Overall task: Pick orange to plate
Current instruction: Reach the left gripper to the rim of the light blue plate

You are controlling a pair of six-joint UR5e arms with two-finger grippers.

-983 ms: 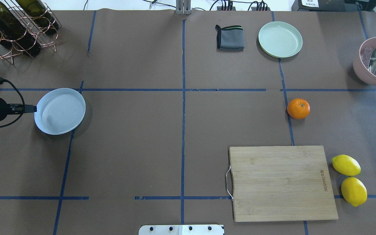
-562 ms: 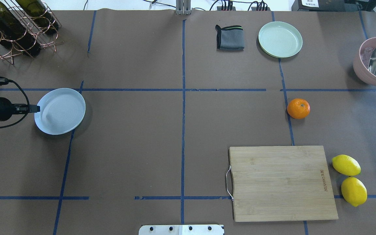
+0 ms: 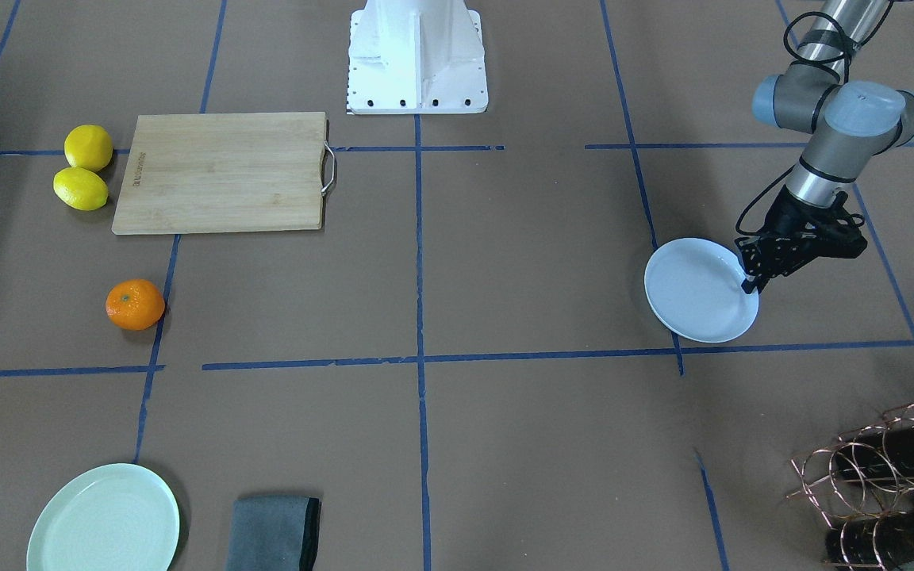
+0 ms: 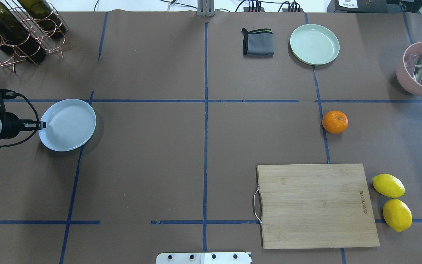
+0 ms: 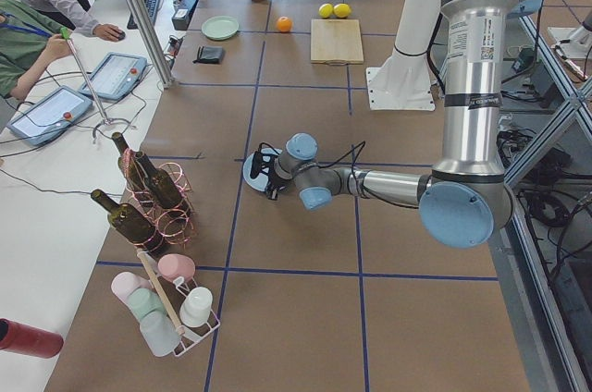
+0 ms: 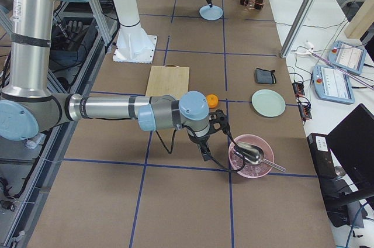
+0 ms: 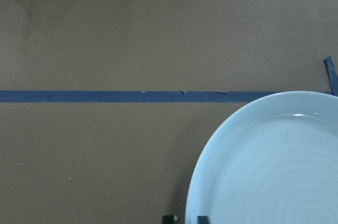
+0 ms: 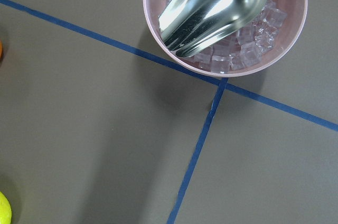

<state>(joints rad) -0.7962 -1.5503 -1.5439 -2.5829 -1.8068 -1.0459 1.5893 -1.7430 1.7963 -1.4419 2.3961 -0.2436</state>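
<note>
Overhead exterior, orange (image 4: 335,122): bare on the surface, untouched, far off at 3 o'clock from the plate (image 4: 71,126); the pick looks not yet begun.
Overhead exterior, left gripper (image 4: 43,125): at the plate's 9 o'clock rim.
Left wrist-mounted, fingers (image 7: 169,218): tips close together astride that rim; pinching or not, I cannot tell.
Exterior right, right gripper (image 6: 205,153): near the orange, by the pink bowl (image 6: 248,173); open or closed, I cannot tell.
Next move: likely the left gripper closing on the plate's rim, then a carry toward the table's middle.
</note>
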